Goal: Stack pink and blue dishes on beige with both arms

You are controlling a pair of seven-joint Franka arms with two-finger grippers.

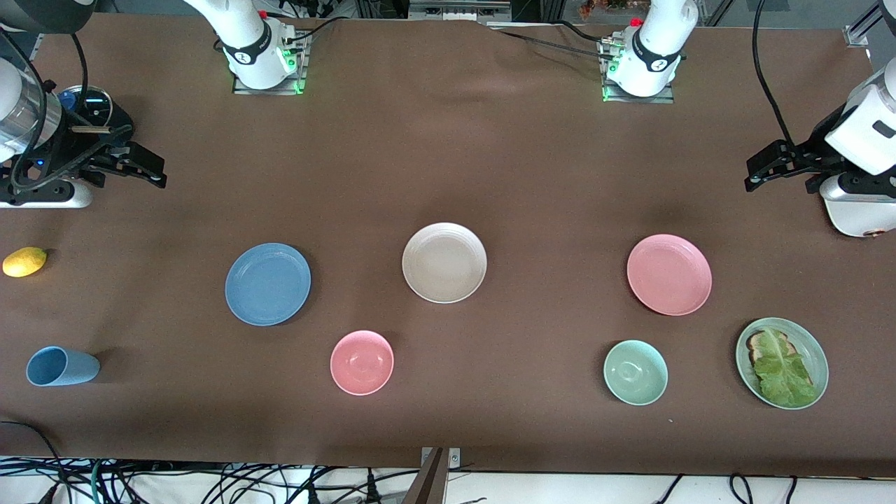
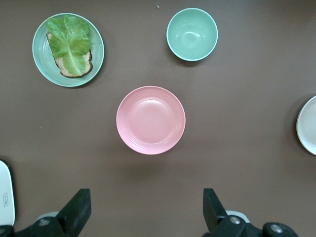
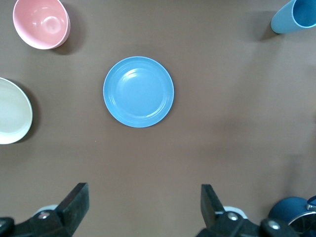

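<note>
The beige plate [image 1: 444, 262] lies in the middle of the table. A blue plate [image 1: 267, 283] [image 3: 138, 92] lies beside it toward the right arm's end, and a pink plate [image 1: 668, 274] [image 2: 150, 120] toward the left arm's end. All three lie flat and apart. My right gripper [image 1: 150, 168] [image 3: 144, 202] hangs open over bare table at the right arm's end, with nothing between its fingers. My left gripper [image 1: 754, 171] [image 2: 146, 207] hangs open and empty over bare table at the left arm's end. Neither gripper touches a plate.
Nearer the camera sit a pink bowl [image 1: 361, 362], a mint-green bowl [image 1: 635, 372] and a green plate [image 1: 819, 350] with toast and lettuce. A light-blue cup [image 1: 61, 366] lies on its side, and a lemon [image 1: 24, 262] sits at the right arm's end.
</note>
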